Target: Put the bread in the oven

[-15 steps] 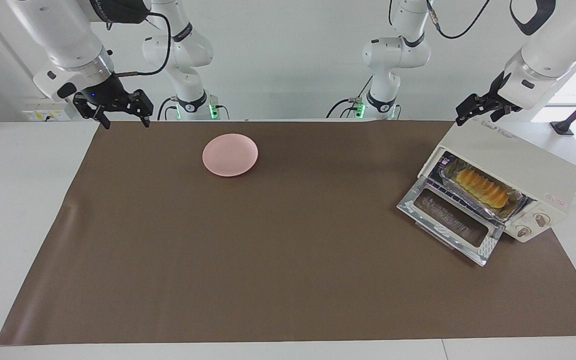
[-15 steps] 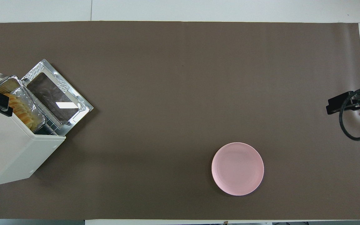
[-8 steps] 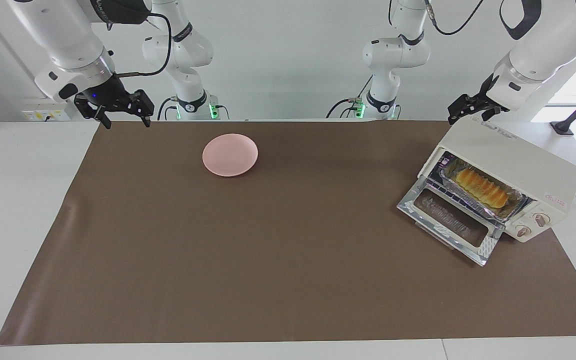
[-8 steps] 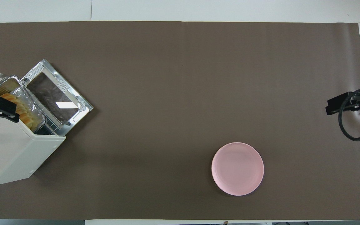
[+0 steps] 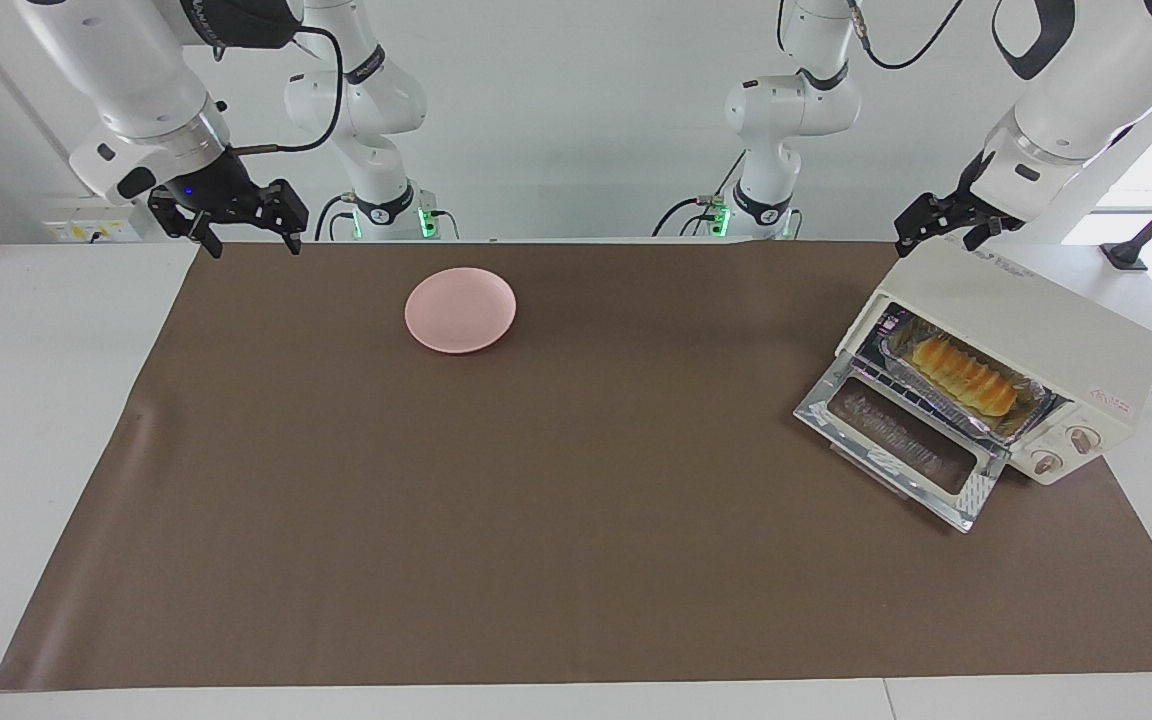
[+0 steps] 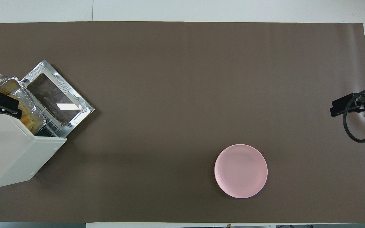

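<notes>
Facing view: the cream-white oven (image 5: 1021, 330) sits at the left arm's end of the brown table mat (image 5: 576, 560), turned at an angle, its glass door (image 5: 901, 445) dropped open and lying flat in front of it. Inside, on the wire rack, a silver foil tray (image 5: 966, 395) holds the golden, ridged bread (image 5: 964, 373) (the loaf lies lengthwise in the tray, well within the oven's mouth). Two round knobs (image 5: 1064, 450) show on the oven's front panel beside the door.

The left gripper (image 5: 941, 228) hangs just above the oven's top corner nearest the robots, fingers spread and holding nothing; from overhead it covers part of the tray and bread. The right gripper (image 5: 241, 232) hovers over the mat's edge at the right arm's end of the table, its jaws likewise spread wide and empty, well apart from everything else.

A pink plate (image 5: 460, 309) lies bare on the mat, nearer the robots than the oven door and toward the right arm's end of the table, with a wide stretch of mat between it and the oven. In the overhead view only the right gripper's dark tip and a looping cable (image 6: 358, 133) show at the mat's edge
</notes>
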Available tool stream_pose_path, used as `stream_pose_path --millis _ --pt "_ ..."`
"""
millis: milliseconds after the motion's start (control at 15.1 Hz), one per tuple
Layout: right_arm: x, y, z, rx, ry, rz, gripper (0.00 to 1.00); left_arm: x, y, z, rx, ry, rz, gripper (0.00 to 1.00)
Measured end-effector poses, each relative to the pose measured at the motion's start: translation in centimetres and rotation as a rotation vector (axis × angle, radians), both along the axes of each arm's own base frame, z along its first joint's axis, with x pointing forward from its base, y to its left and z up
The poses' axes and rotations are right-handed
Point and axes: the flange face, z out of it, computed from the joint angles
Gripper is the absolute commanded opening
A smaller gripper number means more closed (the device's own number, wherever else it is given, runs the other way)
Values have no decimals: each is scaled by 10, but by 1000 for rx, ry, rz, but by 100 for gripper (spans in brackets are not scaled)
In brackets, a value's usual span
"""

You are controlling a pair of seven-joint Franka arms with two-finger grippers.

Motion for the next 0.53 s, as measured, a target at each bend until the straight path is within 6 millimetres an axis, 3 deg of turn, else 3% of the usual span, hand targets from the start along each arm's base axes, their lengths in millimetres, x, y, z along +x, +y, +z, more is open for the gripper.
stream_pose_path --millis 330,529 --pt "0 0 0 0 0 0 100 -1 -14 -20 0 17 -27 100" --pt "0 0 0 0 0 0 100 -3 -27 -19 0 8 -51 100"
